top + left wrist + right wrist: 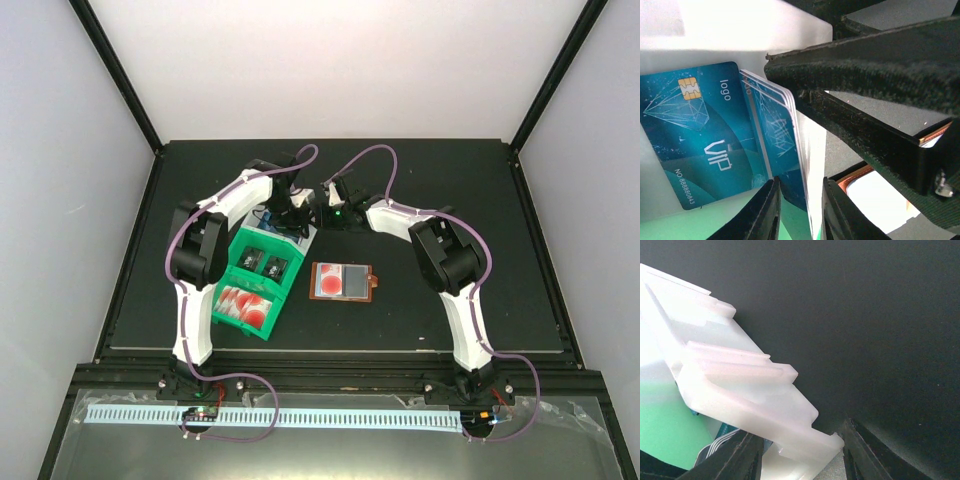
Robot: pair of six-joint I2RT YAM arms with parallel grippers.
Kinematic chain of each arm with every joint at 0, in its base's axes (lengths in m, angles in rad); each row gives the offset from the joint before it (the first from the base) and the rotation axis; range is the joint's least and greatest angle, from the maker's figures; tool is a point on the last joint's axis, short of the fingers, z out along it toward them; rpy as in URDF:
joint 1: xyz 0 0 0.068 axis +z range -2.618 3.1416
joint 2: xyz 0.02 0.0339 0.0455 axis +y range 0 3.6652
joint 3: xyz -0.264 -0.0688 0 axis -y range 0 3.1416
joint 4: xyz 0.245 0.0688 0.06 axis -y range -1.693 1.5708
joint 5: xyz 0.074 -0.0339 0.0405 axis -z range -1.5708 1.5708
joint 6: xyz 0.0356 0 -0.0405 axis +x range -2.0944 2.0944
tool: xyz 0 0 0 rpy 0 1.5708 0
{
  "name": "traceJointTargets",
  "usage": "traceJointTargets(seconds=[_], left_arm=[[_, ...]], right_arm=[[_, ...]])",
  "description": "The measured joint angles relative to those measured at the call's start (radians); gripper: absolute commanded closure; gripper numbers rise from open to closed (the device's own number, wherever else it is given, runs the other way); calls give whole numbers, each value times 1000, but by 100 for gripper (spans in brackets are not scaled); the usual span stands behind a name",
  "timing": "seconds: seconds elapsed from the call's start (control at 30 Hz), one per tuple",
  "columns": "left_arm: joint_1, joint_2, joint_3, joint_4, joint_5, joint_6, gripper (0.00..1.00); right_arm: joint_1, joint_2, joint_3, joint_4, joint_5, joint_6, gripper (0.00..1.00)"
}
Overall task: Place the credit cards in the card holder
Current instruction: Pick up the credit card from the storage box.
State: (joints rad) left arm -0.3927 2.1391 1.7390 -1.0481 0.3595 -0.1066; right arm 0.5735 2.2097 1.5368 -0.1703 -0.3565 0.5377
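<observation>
Left gripper (800, 182): inside the tray's (238, 255) far compartment, jaws straddling the edge of several blue credit cards (777, 135); cannot tell if it has a firm pinch.
Right gripper (800, 430): spread, empty, at the tray's far white corner.
Card holder (345, 281): open flat, just right of the tray.
Risk: several cards may lift together, fan out and spill; the tray may drag along.

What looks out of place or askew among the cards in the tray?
In the tray's far compartment, several blue cards stand tilted on edge between the left gripper's fingers, apart from one face-up blue card. The gripper seems to hold a few cards, not one. Nothing else stands out.
</observation>
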Motion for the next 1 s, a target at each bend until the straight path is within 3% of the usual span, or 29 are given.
traceJointTargets(seconds=[0.4,0.6,0.7,1.0], left_arm=[[0,-41,8,-21,4,1,82],[0,-43,8,-29,-5,0,93],[1,-47,8,-29,-48,1,98],[0,-125,11,-23,-269,-45,99]], right_arm=[[0,0,0,0,0,0,56],[0,0,0,0,0,0,56],[-1,0,0,1,2,0,55],[-2,-17,2,-47,26,-2,48]])
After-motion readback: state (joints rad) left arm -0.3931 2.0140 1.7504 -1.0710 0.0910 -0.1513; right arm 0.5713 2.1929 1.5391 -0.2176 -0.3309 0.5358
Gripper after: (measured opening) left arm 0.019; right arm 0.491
